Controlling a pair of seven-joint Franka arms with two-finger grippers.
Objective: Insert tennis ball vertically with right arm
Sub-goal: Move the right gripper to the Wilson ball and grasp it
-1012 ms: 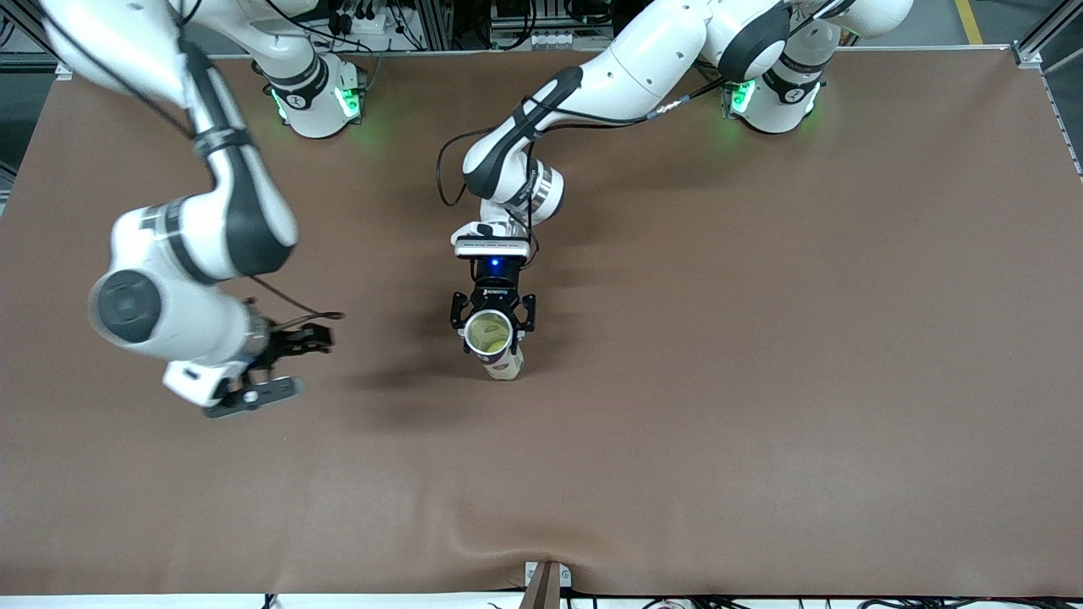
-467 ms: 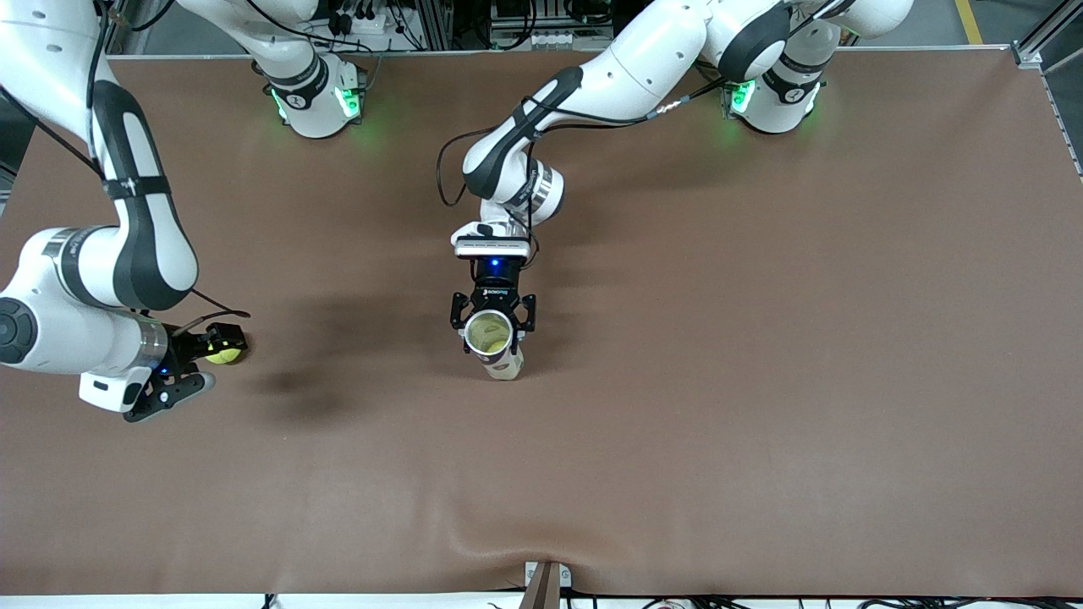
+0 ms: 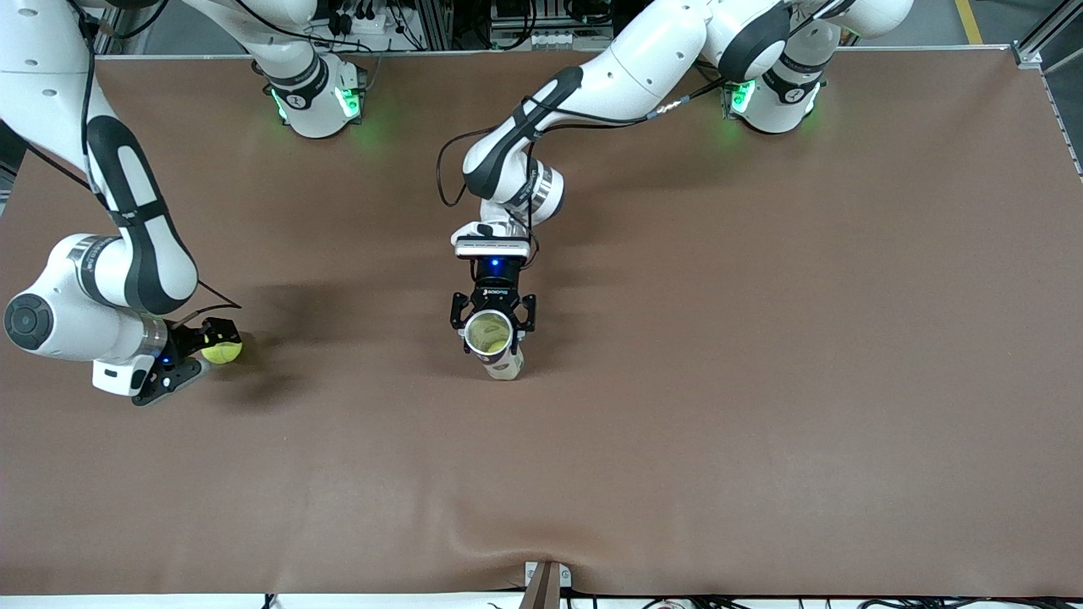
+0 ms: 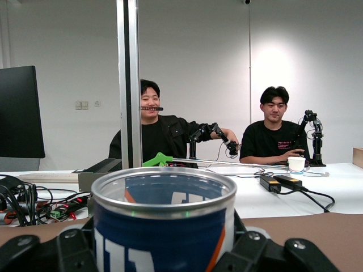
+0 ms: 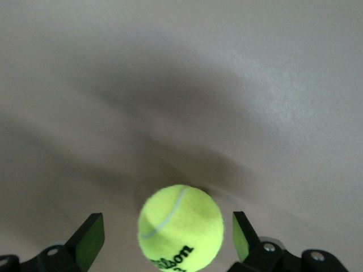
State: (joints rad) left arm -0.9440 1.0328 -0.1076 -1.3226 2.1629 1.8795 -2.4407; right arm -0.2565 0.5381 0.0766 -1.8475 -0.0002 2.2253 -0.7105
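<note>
A yellow-green tennis ball (image 3: 222, 352) lies on the brown table toward the right arm's end. My right gripper (image 3: 211, 350) is low at the ball and open, one finger on each side with a gap to each. In the right wrist view the ball (image 5: 181, 227) sits between the green-padded fingers (image 5: 91, 238). My left gripper (image 3: 492, 320) is shut on a blue and white can (image 3: 493, 338) that stands upright at the table's middle, open mouth up. In the left wrist view the can (image 4: 164, 224) fills the space between the jaws.
The brown table cover (image 3: 761, 338) is bare toward the left arm's end. It has a wrinkle at the edge nearest the front camera (image 3: 525, 541). Both arm bases (image 3: 313, 93) stand along the edge farthest from that camera.
My right arm has swung toward its own end of the table and come down, so its open fingers now flank the tennis ball. The left arm and the can have not moved.
</note>
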